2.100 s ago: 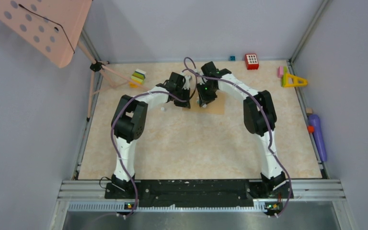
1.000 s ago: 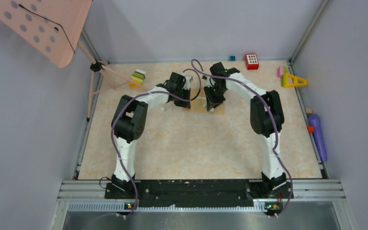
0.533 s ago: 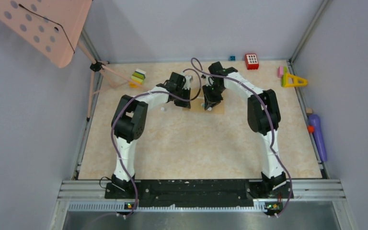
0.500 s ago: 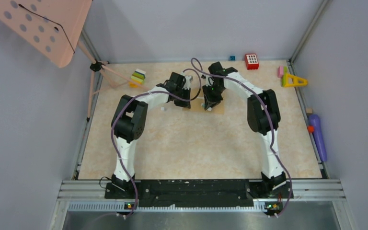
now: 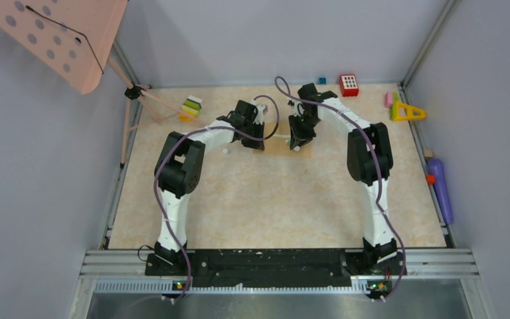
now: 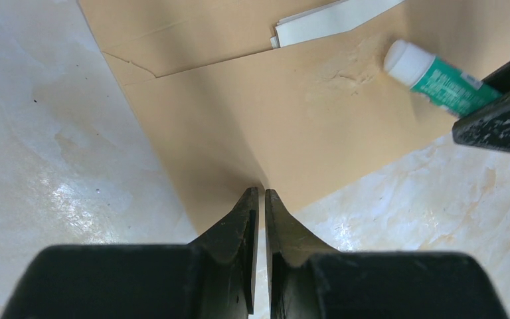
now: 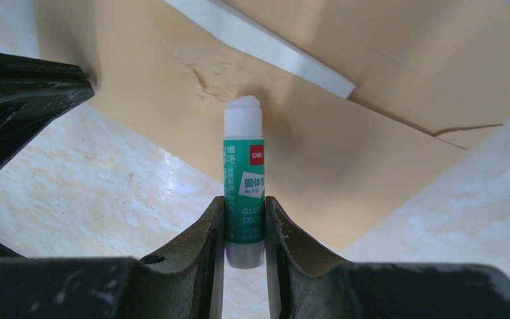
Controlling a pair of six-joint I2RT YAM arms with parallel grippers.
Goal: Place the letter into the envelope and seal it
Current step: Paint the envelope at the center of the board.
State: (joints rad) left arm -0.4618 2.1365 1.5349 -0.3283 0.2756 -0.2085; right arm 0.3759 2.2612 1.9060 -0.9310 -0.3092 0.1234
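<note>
My left tool (image 6: 257,194) was clenched on the flap corner of the envelope (image 6: 292,126), which lay flat on the bench (image 6: 53,133). My right tool (image 7: 244,203) gripped a glue stick (image 7: 244,179), its white end touching the flap. The letter (image 6: 332,20) peeked from the pocket.

Tan-brown kraft paper envelope (image 6: 192,40) lies flat at the far centre of the table (image 6: 53,133). Its broad flap (image 6: 252,126) is open and spread flat, pointing to the near side, with a wrinkled patch on it. Off-white paper letter (image 6: 335,18) sits in the pocket, its edge sticking out.
</note>
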